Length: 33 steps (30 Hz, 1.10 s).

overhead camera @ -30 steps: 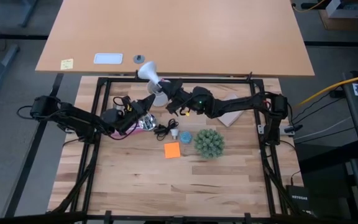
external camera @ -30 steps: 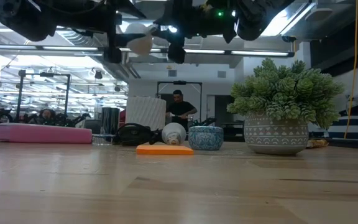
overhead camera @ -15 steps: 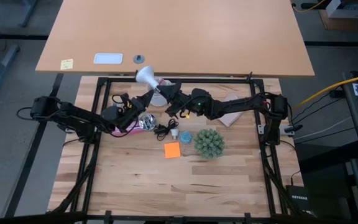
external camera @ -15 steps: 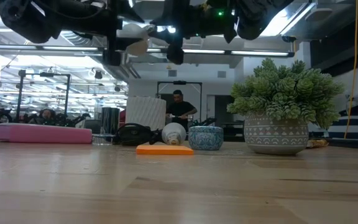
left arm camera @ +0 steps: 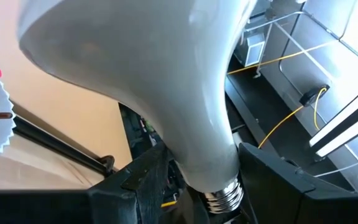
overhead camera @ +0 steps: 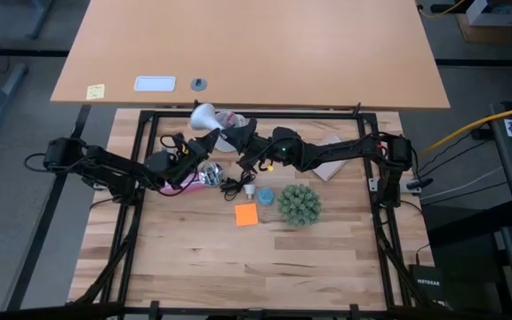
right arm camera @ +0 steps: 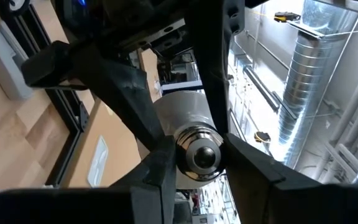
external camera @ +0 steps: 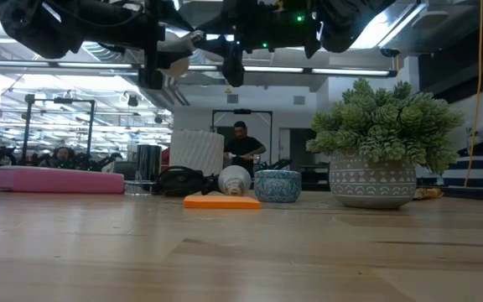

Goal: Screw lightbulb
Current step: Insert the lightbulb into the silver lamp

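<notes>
Both grippers meet above the back edge of the table (overhead camera: 194, 267). The left gripper (left arm camera: 194, 180) is open around the narrow neck of a large white lightbulb (overhead camera: 204, 116), held in the air. The right gripper (right arm camera: 194, 165) pinches the same bulb at its metal screw base (right arm camera: 197, 152). No brand, label or writing can be read anywhere except NETGEAR on the black box beside the table.

— Where is the lightbulb (overhead camera: 204, 116)?
— Up off the table (overhead camera: 203, 258), near its far edge, between the left tool (overhead camera: 210, 140) and the right tool (overhead camera: 235, 135), the left open around its neck, the right gripping its screw base.
— And below?
— The socket (overhead camera: 208, 174) lies by the left arm; to its right a small bulb (overhead camera: 250, 189), a bowl (overhead camera: 266, 195), then the plant (overhead camera: 299, 204). The sticky note (overhead camera: 246, 214) lies in front of the bulb.
</notes>
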Tool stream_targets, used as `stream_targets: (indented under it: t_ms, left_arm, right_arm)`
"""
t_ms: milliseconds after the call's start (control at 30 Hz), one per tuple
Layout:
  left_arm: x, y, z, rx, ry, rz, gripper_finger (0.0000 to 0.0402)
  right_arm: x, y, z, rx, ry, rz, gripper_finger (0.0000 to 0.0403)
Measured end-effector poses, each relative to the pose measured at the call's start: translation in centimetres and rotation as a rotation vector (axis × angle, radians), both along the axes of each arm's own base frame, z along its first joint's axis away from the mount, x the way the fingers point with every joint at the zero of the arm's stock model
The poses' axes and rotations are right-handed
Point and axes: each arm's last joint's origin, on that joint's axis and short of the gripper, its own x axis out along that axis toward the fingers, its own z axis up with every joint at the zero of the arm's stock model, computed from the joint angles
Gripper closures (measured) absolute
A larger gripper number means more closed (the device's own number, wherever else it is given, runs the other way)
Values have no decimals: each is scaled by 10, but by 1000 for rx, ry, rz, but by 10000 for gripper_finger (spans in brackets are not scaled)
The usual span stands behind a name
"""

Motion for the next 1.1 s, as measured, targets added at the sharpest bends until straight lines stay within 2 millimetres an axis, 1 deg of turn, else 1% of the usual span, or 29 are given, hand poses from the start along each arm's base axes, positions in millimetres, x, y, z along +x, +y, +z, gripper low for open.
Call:
stream_targets:
  t_ms: [433,900,1100]
  left_arm:
    - [-1,4,0,21,37,39,215]
    - [1,4,-3,-66,-40,-10,215]
    - [1,4,-6,-87,-36,-20,215]
  right_arm:
    - [1,7,0,-1,5,30,285]
    - [2,9,-2,-1,31,57,285]
    - [2,10,-4,-2,50,72,285]
